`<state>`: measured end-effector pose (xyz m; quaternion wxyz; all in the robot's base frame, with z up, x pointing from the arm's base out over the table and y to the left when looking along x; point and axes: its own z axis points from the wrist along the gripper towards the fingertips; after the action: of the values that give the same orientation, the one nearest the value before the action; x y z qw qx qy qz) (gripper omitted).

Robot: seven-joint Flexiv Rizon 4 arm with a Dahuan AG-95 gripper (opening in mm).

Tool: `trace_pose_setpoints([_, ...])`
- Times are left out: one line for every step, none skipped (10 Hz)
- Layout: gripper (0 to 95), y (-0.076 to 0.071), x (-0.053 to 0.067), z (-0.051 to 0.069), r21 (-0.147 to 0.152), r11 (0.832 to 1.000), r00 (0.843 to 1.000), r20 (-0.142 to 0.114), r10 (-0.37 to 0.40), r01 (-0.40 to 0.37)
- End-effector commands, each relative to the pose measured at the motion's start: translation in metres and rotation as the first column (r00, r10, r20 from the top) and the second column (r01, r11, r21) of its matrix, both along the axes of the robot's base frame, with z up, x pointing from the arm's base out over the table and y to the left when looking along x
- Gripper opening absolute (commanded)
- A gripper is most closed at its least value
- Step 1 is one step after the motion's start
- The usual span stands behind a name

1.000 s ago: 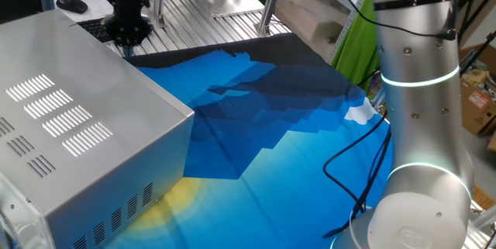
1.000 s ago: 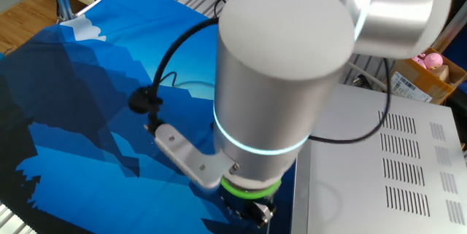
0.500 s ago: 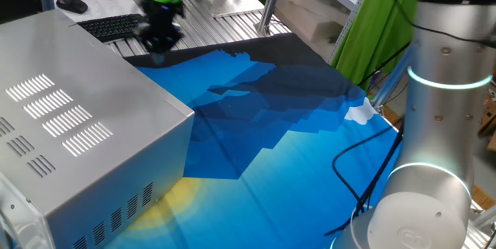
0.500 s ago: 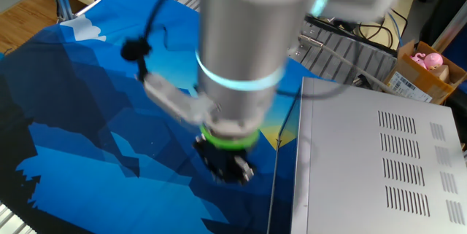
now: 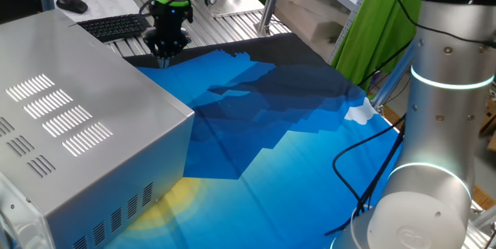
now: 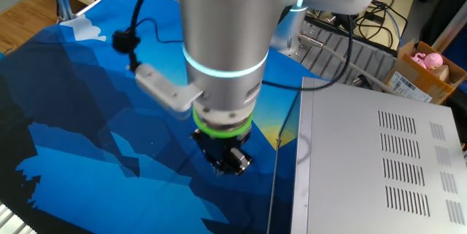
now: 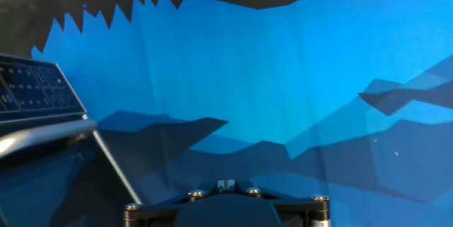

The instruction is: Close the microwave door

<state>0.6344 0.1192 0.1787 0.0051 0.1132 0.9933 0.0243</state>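
A: What sits nearest in the one fixed view?

B: The microwave, at the left, with white vent slots on its top and dark ones on its side. It stands on a blue cloth that covers the worktop.

A: And the arm?

B: The arm rises at the right edge with two lit rings, and a black cable loops over the cloth beside its base.

A: Where is the tool?

B: The tool hangs just past the microwave's far corner, pointing down over the cloth, apart from the casing. The other fixed view shows it beside the microwave's front edge, not touching it.

A: Is it wide or narrow?

B: Narrow. It is a small dark shape in the one fixed view and a larger one in the other, and the hand view shows its body along the bottom edge, fingertips together.

A: And the door?

B: In the hand view the door is at the lower left: a silver rim with a dark glassy face below it, and the button panel above. From the other fixed view the front shows only as a thin edge, so I cannot tell whether it is fully shut.

A: Anything farther back?

B: A keyboard behind the microwave, and beyond it a mouse on a white sheet.
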Motion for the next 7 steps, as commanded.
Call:
trace_pose_setpoints([0.0, -0.0001, -0.001, 0.001, 0.006, 1.0, 0.999, -0.04, -0.021, 0.021])
trace_pose_setpoints([0.0, 0.0001, -0.0008, 0.0002, 0.006, 1.0, 0.999, -0.039, -0.018, 0.018])
trace_pose_setpoints([0.0, 0.0001, -0.0008, 0.0001, 0.005, 1.0, 0.999, -0.036, -0.02, 0.02])
trace_pose_setpoints([0.0, 0.0, -0.0006, -0.0002, 0.0, 1.0, 0.999, -0.037, -0.022, 0.023])
trace_pose_setpoints([0.0, 0.0001, -0.0006, -0.0005, 0.001, 1.0, 0.999, -0.045, -0.022, 0.022])
trace_pose_setpoints([0.0, 0.0003, -0.0007, -0.001, 0.003, 1.0, 0.998, -0.054, -0.014, 0.014])
trace_pose_setpoints([0.0, 0.0004, -0.0007, -0.0015, 0.005, 1.0, 0.998, -0.056, -0.015, 0.016])
